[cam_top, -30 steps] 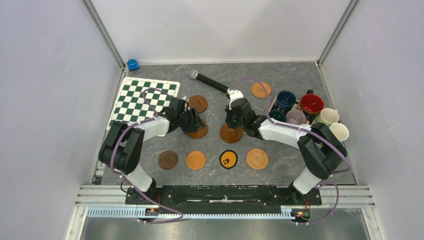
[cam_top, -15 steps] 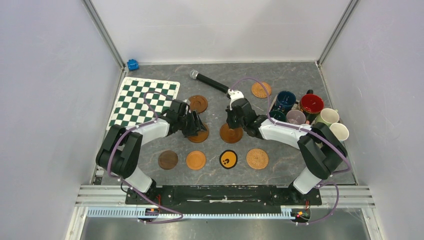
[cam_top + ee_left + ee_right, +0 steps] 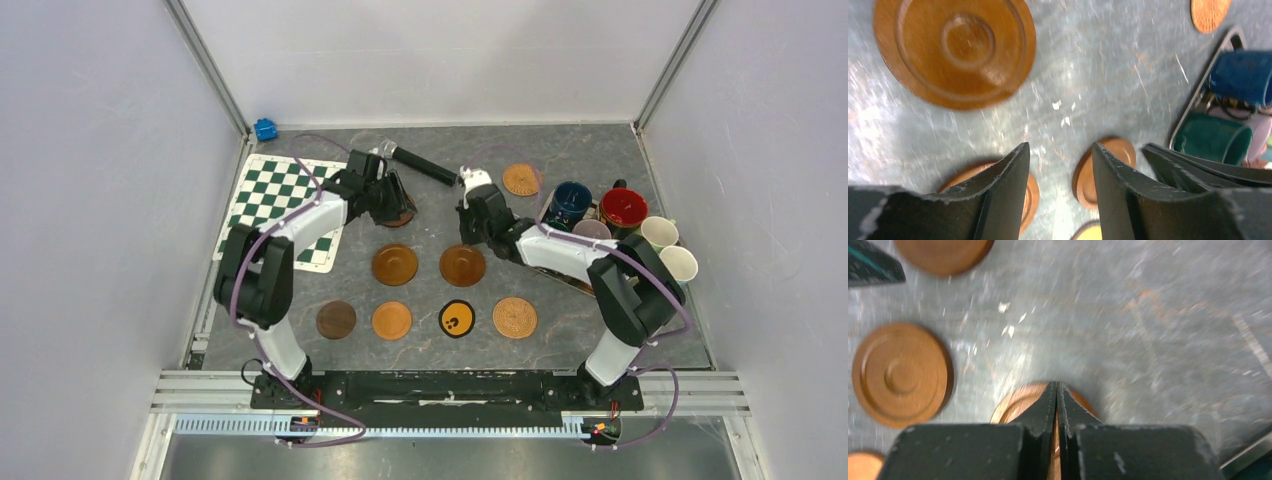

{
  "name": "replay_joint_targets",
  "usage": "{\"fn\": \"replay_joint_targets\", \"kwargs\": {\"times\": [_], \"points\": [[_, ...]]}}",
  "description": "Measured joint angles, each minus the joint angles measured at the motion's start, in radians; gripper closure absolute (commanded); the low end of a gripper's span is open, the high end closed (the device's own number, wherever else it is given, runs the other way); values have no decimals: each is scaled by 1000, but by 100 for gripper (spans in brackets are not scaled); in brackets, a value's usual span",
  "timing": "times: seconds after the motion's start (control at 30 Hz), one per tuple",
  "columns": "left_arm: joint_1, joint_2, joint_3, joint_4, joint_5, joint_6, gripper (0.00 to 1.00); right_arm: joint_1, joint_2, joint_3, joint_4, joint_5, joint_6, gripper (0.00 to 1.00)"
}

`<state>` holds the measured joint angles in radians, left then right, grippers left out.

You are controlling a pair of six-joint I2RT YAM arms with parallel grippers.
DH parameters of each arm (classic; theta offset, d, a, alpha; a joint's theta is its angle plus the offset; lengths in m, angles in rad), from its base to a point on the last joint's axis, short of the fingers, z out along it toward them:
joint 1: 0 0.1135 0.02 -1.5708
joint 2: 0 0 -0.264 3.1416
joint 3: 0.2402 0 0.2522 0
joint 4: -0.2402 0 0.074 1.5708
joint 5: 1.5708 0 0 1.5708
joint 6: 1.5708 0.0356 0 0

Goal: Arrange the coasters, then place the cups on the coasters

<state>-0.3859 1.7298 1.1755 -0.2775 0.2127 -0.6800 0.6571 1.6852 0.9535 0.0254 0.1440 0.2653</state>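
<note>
A: Brown grooved wood is my worry. That coaster (image 3: 955, 50) fills the upper left of the left wrist view, lying flat on the table (image 3: 560, 150). The left gripper (image 3: 1059, 150) hangs by it with its fingers parted and nothing between them.

B: So a slip?

A: I'd judge so. A thin disc gives the fingers little edge. They could scrape the table, or skid the disc up-frame into the microphone (image 3: 425, 166), which lies near it in the overhead view.

B: And the right gripper (image 3: 1056, 386)?

A: Clenched on nothing, fingers pressed together, just right of centre in the overhead view. Its forearm runs close by the cups (image 3: 571, 198) bunched at the right edge, so a wide swing could tip one. The two arms are also near each other.

B: What has changed?

A: A second ago the left gripper was down on one of the two wood coasters (image 3: 395, 264) at mid-frame, and the right hovered over the other. Now the left has pulled up-frame. That pair lies uncovered, side by side, above the lower row of four (image 3: 391, 320). No cup is on a coaster yet.
</note>
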Motion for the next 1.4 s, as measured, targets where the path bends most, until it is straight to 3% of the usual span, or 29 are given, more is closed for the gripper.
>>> {"fn": "replay_joint_targets", "kwargs": {"times": [0.23, 0.47, 0.7, 1.0, 1.4], "points": [[51, 214, 207, -10, -29, 25, 46, -126, 39, 127, 28, 17, -4, 100], [71, 319, 283, -34, -47, 45, 45, -154, 63, 129, 40, 18, -4, 100], [70, 338, 271, -55, -47, 45, 45, -167, 78, 129, 45, 14, -4, 100], [70, 266, 148, 18, -42, 44, 44, -203, 103, 141, 57, 16, 4, 100], [70, 259, 145, 18, 43, 45, 40, -248, 172, 216, 65, 31, 3, 100]]}}
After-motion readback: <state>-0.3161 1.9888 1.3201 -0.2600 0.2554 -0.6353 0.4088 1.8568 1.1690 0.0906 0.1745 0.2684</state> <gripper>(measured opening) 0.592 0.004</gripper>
